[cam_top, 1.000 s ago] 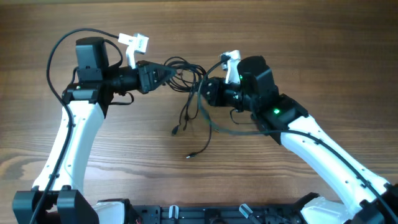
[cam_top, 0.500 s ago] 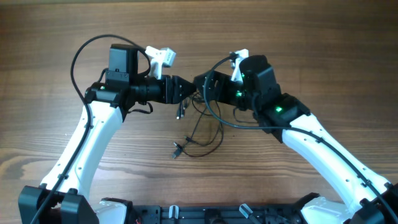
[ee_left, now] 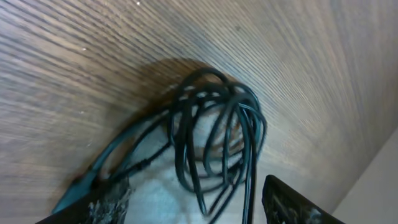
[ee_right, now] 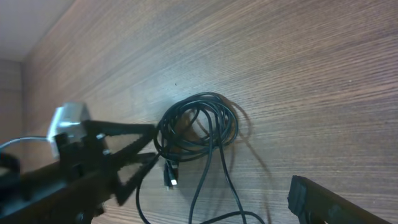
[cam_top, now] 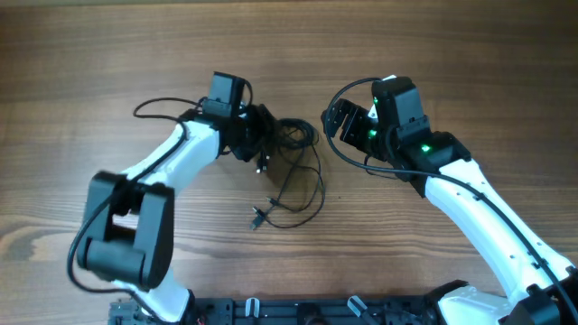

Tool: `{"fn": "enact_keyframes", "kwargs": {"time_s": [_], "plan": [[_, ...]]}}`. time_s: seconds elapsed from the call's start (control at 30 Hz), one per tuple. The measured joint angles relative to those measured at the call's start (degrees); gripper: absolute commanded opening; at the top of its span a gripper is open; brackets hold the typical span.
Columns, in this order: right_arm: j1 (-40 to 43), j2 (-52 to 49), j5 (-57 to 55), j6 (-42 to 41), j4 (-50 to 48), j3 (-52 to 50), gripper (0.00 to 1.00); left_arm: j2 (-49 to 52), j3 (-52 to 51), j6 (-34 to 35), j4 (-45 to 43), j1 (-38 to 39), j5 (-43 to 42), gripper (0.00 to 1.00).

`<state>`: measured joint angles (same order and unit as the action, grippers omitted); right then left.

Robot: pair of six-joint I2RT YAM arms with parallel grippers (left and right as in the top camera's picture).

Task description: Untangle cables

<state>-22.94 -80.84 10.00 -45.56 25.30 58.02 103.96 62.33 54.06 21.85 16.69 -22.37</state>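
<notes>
Tabletop [cam_top: 470, 54] cables [cam_top: 293, 135] coil at three o'clock of the open left gripper [ee_left: 199, 202]; pinching several loops together could tighten the knot; right gripper [cam_top: 336, 117] gapes too.

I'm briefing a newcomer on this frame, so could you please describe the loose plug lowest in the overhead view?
In the middle of the wooden table sits a knot of thin black cables. One cord loops out toward the bottom edge of the overhead view and ends in a small plug. It lies beside another on bare wood; a third plug sits close under the knot.
</notes>
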Motion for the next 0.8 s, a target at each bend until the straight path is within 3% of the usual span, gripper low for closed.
{"fn": "enact_keyframes", "kwargs": {"time_s": [0.1,0.13,0.17,0.23,0.3,0.4,0.47,0.5,0.67,0.8], "plan": [[0.0,0.11,0.0,0.0,0.0,0.0,1.0,2.71,-0.02,4.76,-4.48,3.63,0.07,0.59],[0.0,0.11,0.0,0.0,0.0,0.0,1.0,3.37,-0.02,6.75,-5.29,5.11,0.31,0.52],[0.0,0.11,0.0,0.0,0.07,0.0,1.0,4.28,-0.02,8.9,-5.86,6.34,0.76,0.38],[0.0,0.15,0.0,0.0,1.16,0.0,1.0,6.78,-0.02,11.69,-6.99,7.5,1.27,0.28],[0.0,0.15,0.0,0.0,2.16,0.0,1.0,7.5,0.26,12.72,-7.58,7.58,1.62,0.25],[0.0,0.15,0.0,0.46,2.84,0.0,1.0,7.61,0.33,12.59,-8.15,7.39,2.23,0.5],[0.0,0.15,0.0,0.85,2.86,0.0,1.0,7.34,0.74,10.43,-8.35,6.38,1.53,0.93],[0.0,0.15,0.0,0.85,2.84,0.0,1.0,6.93,0.72,9.2,-8.0,5.73,1.09,1.0],[0.0,0.15,0.0,0.85,2.75,0.0,1.0,-2.58,0.68,3.96,-2.6,3.26,5.55,1.0],[0.0,0.17,0.0,0.85,2.78,0.0,1.0,-2.58,0.68,9.55,1.9,3.45,7.76,1.0]]}}
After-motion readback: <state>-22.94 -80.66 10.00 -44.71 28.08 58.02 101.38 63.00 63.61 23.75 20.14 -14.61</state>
